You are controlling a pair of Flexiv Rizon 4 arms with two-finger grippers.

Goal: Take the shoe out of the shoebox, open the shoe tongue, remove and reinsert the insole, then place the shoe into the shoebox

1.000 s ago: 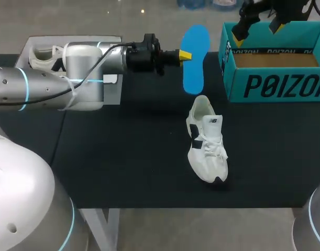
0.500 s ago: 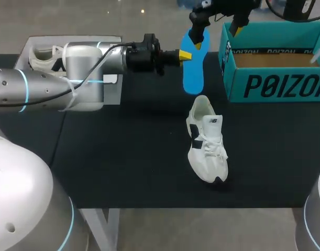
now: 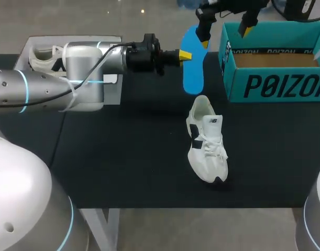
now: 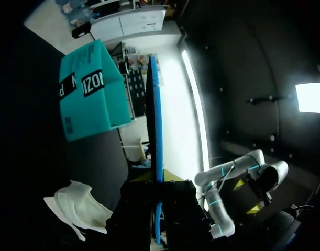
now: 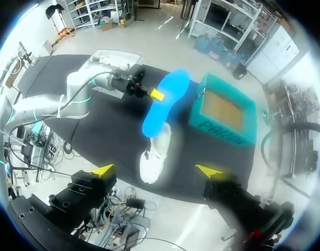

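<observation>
Insole (image 3: 194, 63), blue and thin, hung flat in the upper middle of the head view, above the table and just beyond the heel of the shoe (image 3: 206, 140). Our left gripper (image 3: 187, 55) pinched it flat from both faces near its left edge; in the left wrist view it ran edge-on between the 2 fingers.

We judged it light and limp, likely to buckle if pushed end-on, so a hold close to the end being fed into the shoe would serve better than the present mid-length pinch.

The white shoe lay on its sole at centre frame, toe toward the lower edge, with its collar gaping. It looked soft and light, apt to slide, so we would steady it at the heel.

The teal shoebox (image 3: 275, 86) stood open at the upper right, with nothing in it that we could see. Our right gripper (image 3: 224, 32) hung high beside its left wall, fingers spread wide and holding nothing.

The black table (image 3: 123, 157) also carried a white tray (image 3: 44, 52) at upper left.
</observation>
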